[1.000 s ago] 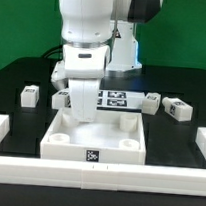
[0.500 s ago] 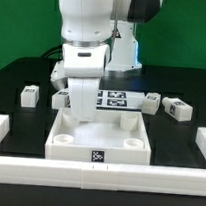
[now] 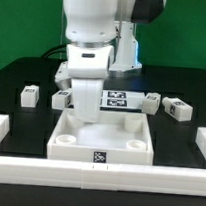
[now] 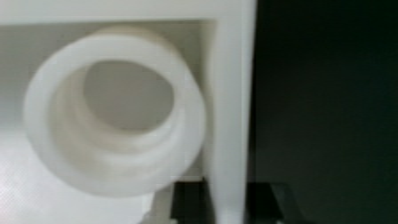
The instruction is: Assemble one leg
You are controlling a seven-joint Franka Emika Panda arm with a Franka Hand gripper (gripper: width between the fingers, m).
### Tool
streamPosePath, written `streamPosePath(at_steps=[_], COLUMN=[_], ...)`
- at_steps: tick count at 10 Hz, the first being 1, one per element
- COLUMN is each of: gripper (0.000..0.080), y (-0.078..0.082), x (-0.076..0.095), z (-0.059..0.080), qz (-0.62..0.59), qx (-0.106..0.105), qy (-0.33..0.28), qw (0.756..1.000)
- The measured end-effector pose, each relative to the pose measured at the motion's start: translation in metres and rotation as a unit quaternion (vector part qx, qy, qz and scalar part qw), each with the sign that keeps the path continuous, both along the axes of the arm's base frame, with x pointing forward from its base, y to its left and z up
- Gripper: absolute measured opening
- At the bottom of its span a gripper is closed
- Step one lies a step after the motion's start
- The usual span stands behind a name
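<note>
Four legs (image 3: 29, 95) are lying on the table beyond the panel (image 3: 98, 143) — two left, two right. One gripper (image 3: 82, 116) is clenched on the panel's far wall, beside the far-left socket (image 4: 107, 110); the panel's right side is sitting unobstructed.

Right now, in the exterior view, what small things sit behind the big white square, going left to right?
first leg → second leg → marker board → third leg → fourth leg

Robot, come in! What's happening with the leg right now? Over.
Pincer closed on panel wall at far corner. Leg loose, off the panel. Corner socket empty. Nothing blocking seen.
</note>
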State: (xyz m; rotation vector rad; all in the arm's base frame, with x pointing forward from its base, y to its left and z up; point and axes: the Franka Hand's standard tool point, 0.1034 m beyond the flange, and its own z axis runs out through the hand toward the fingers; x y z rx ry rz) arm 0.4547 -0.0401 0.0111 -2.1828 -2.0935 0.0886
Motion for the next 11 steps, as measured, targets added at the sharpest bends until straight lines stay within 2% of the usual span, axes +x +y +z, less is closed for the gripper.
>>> streamPosePath(at_steps=[5, 6, 7, 11], gripper=[0.0070, 0.0070, 0.0070, 0.0070], y=[0.061, 0.077, 0.083, 0.082], x=[0.003, 0.007, 0.011, 0.026], z=[0.000, 0.000, 0.000, 0.000], qz=[0.004, 0.010, 0.015, 0.020], qx=[0.010, 0.013, 0.015, 0.013], qy=[-0.002, -0.004, -0.007, -0.008], qw=[1.000, 1.000, 1.000, 1.000])
